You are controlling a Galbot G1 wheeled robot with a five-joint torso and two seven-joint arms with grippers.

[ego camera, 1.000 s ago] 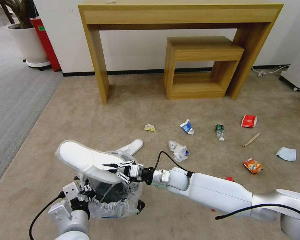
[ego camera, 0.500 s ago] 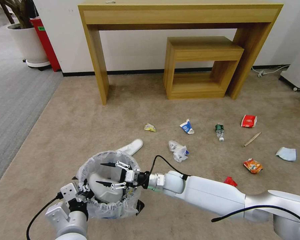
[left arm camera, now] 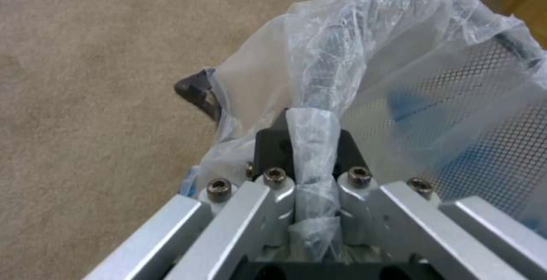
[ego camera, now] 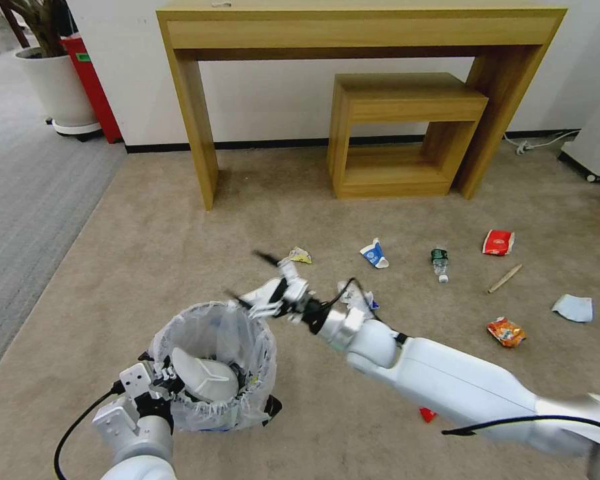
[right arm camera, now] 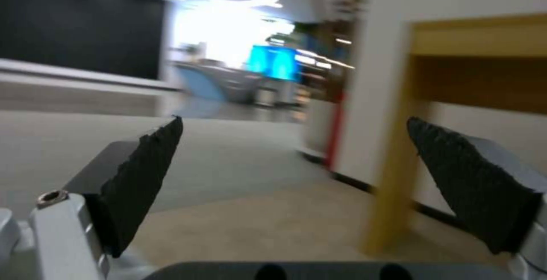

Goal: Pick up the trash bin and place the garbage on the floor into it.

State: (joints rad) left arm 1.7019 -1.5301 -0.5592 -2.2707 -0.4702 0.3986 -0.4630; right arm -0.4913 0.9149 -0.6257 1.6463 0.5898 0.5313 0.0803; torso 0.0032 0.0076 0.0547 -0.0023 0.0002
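The trash bin point(ego camera: 243, 347), black mesh with a frilled clear liner, hangs low at the near left over the floor point(ego camera: 180, 233). My left gripper point(ego camera: 159, 388) is shut on its rim and liner point(left arm camera: 312, 173). One white slipper point(ego camera: 203, 377) lies inside it. My right gripper point(ego camera: 245, 277) hovers open just beyond the bin, fingers point(right arm camera: 145, 177) wide apart and empty. A second slipper lies partly hidden behind it. Garbage on the carpet: blue-white carton point(ego camera: 374, 253), green-label bottle point(ego camera: 439, 261), red wrapper point(ego camera: 498, 242), wooden stick point(ego camera: 505, 278), orange packet point(ego camera: 505, 331), pale blue mask point(ego camera: 573, 308).
A yellowish scrap point(ego camera: 300, 255) and crumpled white plastic point(ego camera: 355, 295) lie near my right wrist; a red scrap point(ego camera: 428, 414) peeks out under the arm. A wooden console table point(ego camera: 353, 27) with a nested stool point(ego camera: 407, 133) stands against the wall. Grey ribbed carpet point(ego camera: 27, 200) and a potted plant point(ego camera: 53, 80) are left.
My right gripper held the slipper over the bin, opened and dropped it inside, then lifted out and swung away past the far rim. The left gripper kept its hold on the bin.
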